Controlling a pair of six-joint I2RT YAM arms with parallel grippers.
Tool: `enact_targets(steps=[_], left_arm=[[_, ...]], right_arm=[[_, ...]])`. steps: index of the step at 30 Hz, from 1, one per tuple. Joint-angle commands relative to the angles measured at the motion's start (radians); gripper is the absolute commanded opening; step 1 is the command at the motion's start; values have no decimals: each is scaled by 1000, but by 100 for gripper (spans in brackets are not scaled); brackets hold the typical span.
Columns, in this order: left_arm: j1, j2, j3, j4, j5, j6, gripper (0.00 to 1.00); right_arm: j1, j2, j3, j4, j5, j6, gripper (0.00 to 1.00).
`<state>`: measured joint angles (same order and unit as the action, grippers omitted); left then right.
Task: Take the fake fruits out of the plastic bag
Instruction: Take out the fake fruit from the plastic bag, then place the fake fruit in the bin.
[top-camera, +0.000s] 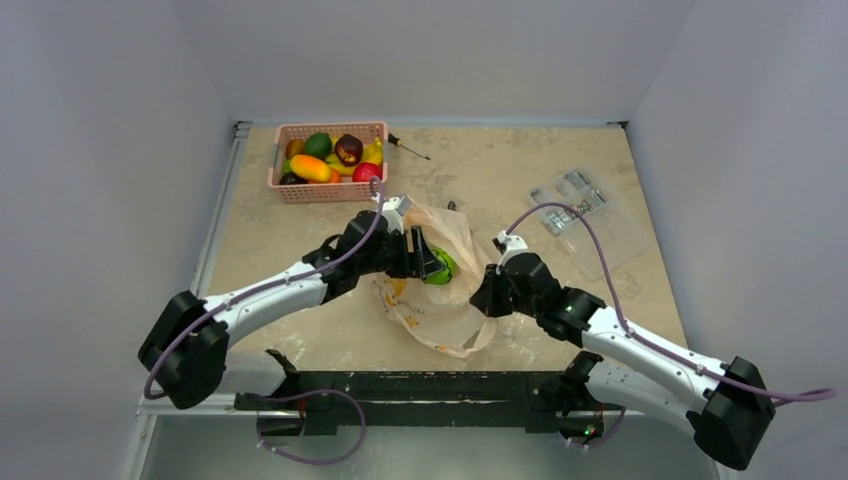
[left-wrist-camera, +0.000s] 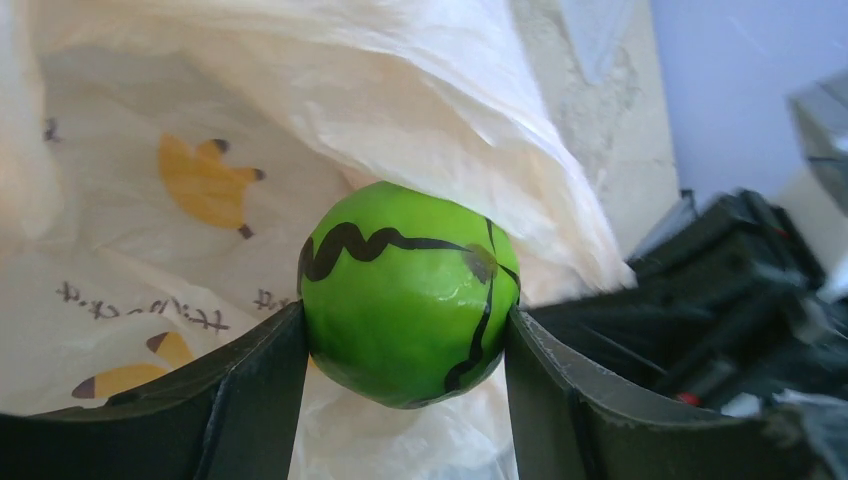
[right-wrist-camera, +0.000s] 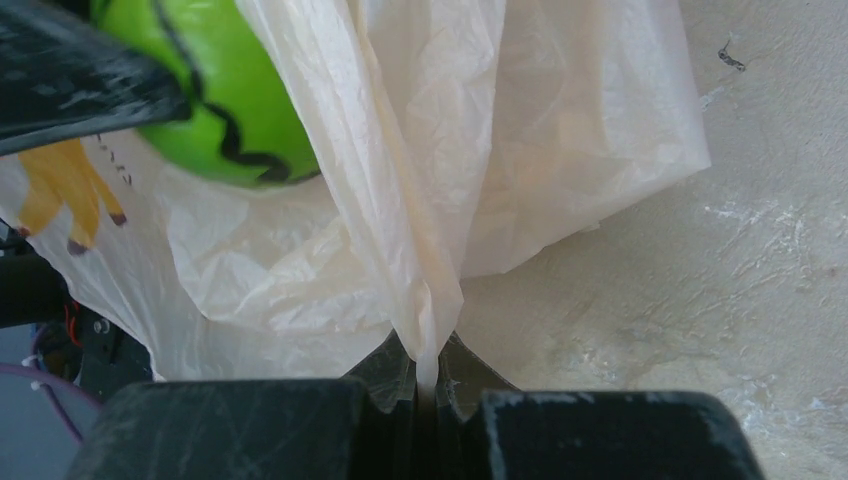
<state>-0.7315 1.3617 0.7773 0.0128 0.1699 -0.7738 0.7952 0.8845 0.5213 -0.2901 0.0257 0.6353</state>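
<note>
A green striped ball (left-wrist-camera: 408, 292), one of the fake fruits, sits clamped between the dark fingers (left-wrist-camera: 250, 400) of my left gripper (top-camera: 432, 266) at the mouth of the plastic bag (top-camera: 440, 290). The same green striped ball (right-wrist-camera: 225, 100) shows at the upper left of the right wrist view. The plastic bag (left-wrist-camera: 200, 120) is pale peach with printed orange bananas and lies crumpled mid-table. My right gripper (right-wrist-camera: 428, 375) is shut on a pinched fold of the plastic bag (right-wrist-camera: 430, 200) at its right side, as the top view shows the right gripper (top-camera: 487, 295).
A pink basket (top-camera: 330, 190) at the back left holds several toy fruits. A small screwdriver (top-camera: 408, 147) lies to its right. A clear plastic case lies at the back right. The black frame (top-camera: 420, 390) runs along the near table edge.
</note>
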Motion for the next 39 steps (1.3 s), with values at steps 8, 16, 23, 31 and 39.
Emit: enact_targets(steps=[8, 16, 23, 31, 39], left_arm=[[-13, -251, -58, 72, 408, -36, 13], [-9, -459, 89, -205, 344, 101, 13], [19, -488, 387, -609, -185, 298, 10], [206, -389, 443, -485, -285, 318, 10], [452, -118, 478, -305, -175, 214, 10]], right_arm=[[-2, 42, 20, 40, 82, 79, 0], [-2, 28, 25, -34, 224, 149, 0], [-2, 29, -63, 43, 66, 90, 0], [-1, 171, -143, 203, -124, 52, 0], [-1, 119, -61, 152, -55, 36, 0]])
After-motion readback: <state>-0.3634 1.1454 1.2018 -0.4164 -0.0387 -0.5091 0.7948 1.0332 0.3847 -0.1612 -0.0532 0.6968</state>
